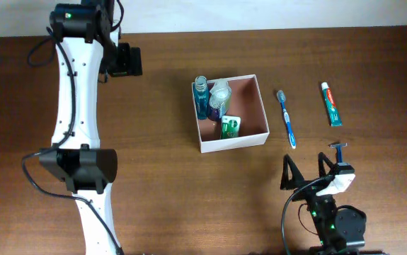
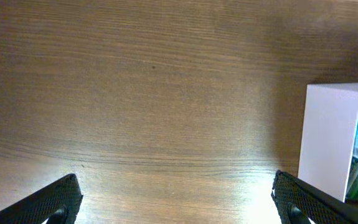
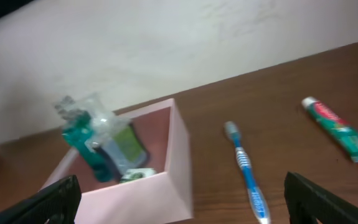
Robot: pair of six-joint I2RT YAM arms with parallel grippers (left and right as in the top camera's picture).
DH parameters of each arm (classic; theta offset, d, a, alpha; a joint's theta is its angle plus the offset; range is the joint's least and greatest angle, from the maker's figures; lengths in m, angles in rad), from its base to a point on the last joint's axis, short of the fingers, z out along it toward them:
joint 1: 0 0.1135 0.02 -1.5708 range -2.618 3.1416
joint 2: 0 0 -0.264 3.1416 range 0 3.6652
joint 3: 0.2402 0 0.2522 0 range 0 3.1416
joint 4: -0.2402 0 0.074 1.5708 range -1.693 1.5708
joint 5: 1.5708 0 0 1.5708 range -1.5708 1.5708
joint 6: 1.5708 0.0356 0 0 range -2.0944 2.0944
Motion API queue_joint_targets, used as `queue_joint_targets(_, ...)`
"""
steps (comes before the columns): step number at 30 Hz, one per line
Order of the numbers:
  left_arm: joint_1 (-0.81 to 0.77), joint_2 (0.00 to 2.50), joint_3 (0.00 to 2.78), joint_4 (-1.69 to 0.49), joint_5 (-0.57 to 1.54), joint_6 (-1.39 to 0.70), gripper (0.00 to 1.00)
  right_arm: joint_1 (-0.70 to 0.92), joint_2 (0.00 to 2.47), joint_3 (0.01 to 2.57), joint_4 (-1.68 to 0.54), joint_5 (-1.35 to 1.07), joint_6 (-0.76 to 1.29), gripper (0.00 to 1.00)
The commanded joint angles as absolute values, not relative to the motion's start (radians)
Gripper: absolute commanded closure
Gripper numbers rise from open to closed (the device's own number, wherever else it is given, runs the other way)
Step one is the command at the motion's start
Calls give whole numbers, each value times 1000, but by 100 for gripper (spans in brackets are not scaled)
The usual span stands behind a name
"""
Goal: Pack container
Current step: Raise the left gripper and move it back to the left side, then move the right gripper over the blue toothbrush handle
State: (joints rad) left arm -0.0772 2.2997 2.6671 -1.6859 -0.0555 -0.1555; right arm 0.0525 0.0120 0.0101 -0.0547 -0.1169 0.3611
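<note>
1. My left gripper (image 2: 179,211) is wide open and empty, high over the bare table (image 2: 135,93).
2. My right gripper (image 3: 185,208) is also wide open and empty.
3. The container (image 1: 235,142) stands between them with small bottles (image 1: 219,92) inside.
4. The toothbrush (image 1: 287,119) lies just beside it.

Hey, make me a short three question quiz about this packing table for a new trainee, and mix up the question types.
1. True or false: the toothbrush, toothpaste tube and razor all lie on the table outside the container.
2. Which lies closest to the container? A) razor B) toothbrush C) toothpaste tube.
3. Are the left arm's fingers and right arm's fingers open or shut?
Key: 1 true; 2 B; 3 both open.
</note>
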Motion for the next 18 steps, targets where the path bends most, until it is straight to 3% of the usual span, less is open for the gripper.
queue_joint_targets(1, -76, 2269, 2658, -1685, -44, -168, 1, 59, 7, 18, 60, -279, 447, 2)
queue_joint_targets(5, -76, 2269, 2658, -1684, -44, -168, 1, 59, 11, 117, 68, -276, 381, 2)
queue_joint_targets(10, -76, 2269, 2658, -1684, -44, -168, 1, 59, 110, 361, -128, -93, 261, 2)
queue_joint_targets(18, -76, 2269, 2658, -1684, -44, -168, 1, 57, 638, 872, -566, 88, 104, 2)
